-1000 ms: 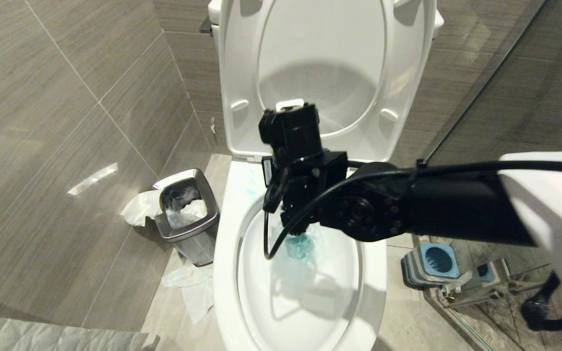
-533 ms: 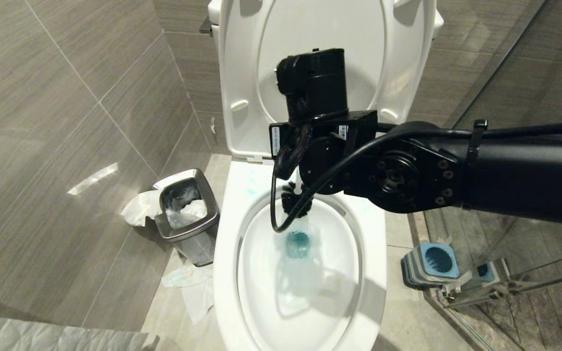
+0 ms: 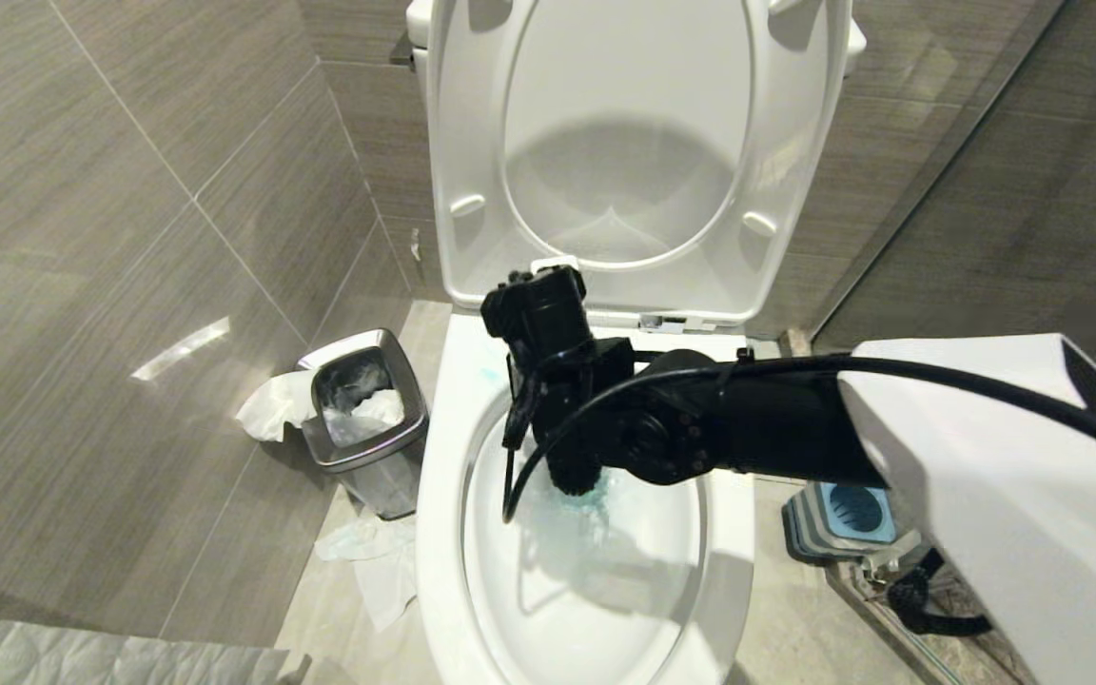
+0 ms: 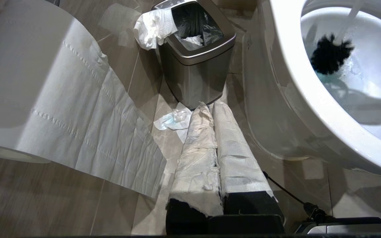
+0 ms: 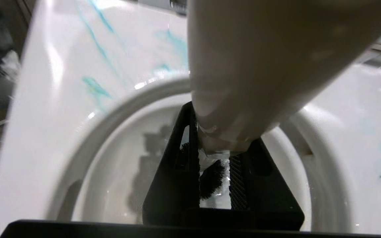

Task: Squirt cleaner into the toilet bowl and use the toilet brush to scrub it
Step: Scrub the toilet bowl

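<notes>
The white toilet bowl (image 3: 439,495) stands with its seat and lid (image 3: 624,143) raised. My right arm (image 3: 700,433) reaches across it, pointing down into the bowl. My right gripper (image 5: 222,138) is shut on the white handle (image 5: 243,66) of the toilet brush. The dark bristle head (image 3: 575,473) sits low in the bowl at the teal-tinted water (image 3: 596,502); it also shows from the left wrist as a black tuft (image 4: 331,54). Thin smears of teal cleaner (image 5: 94,86) streak the rim. My left gripper (image 4: 210,105), wrapped in white paper, hangs shut and empty beside the bowl.
A small steel waste bin (image 3: 362,409) with tissues stands left of the bowl, with crumpled paper on the floor (image 3: 367,561). The blue brush holder (image 3: 852,509) sits on the floor to the right, by a glass panel. A toilet paper roll (image 4: 28,82) hangs close to the left wrist camera.
The right arm lifted the brush head up to the bowl's back rim half a second ago. It has since dropped back down, with the bristles at the tinted water again.
</notes>
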Controlling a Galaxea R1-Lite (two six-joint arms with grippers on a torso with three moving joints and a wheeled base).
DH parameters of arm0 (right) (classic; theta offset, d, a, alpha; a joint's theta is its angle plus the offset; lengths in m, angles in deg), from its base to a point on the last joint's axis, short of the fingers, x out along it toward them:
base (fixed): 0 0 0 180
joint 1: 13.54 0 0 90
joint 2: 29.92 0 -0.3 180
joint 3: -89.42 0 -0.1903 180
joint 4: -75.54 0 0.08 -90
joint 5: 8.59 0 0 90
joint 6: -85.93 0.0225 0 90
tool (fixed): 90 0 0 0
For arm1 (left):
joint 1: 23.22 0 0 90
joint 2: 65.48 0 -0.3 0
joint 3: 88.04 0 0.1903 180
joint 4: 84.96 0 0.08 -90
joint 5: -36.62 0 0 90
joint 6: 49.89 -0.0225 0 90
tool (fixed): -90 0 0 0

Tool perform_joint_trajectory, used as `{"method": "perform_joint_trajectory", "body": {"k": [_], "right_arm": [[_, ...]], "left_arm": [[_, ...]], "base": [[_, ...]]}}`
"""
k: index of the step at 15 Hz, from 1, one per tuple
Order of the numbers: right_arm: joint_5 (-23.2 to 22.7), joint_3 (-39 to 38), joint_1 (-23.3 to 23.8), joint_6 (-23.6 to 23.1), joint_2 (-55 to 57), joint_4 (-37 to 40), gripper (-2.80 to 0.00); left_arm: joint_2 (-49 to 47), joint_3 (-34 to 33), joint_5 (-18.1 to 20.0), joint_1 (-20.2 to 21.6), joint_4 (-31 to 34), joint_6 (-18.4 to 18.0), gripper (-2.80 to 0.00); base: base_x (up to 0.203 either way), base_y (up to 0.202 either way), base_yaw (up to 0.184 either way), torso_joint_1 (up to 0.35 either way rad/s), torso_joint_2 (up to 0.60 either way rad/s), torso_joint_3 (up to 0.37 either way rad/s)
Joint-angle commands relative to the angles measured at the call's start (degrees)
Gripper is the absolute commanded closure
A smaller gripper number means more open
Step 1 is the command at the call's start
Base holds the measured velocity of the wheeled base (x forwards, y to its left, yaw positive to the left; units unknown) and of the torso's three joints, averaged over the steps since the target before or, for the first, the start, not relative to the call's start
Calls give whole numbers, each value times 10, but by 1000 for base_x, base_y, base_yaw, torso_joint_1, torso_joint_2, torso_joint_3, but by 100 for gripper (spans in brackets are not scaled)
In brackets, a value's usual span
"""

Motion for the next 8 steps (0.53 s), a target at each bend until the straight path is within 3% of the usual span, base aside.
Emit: {"method": "perform_joint_trajectory", "body": {"k": [1, 5, 8], "right_arm": [[3, 1, 2, 3, 44, -1, 0], [6, 3, 1, 8, 36, 2, 0], [6, -21, 1, 8, -32, 5, 0]], "left_arm": [[-1, 0, 0, 0, 0, 0, 0], [-1, 0, 0, 0, 0, 0, 0], [-1, 0, 0, 0, 0, 0, 0]], "base": [[0, 0, 0, 0, 0, 0], [0, 0, 0, 0, 0, 0], [0, 0, 0, 0, 0, 0]]}}
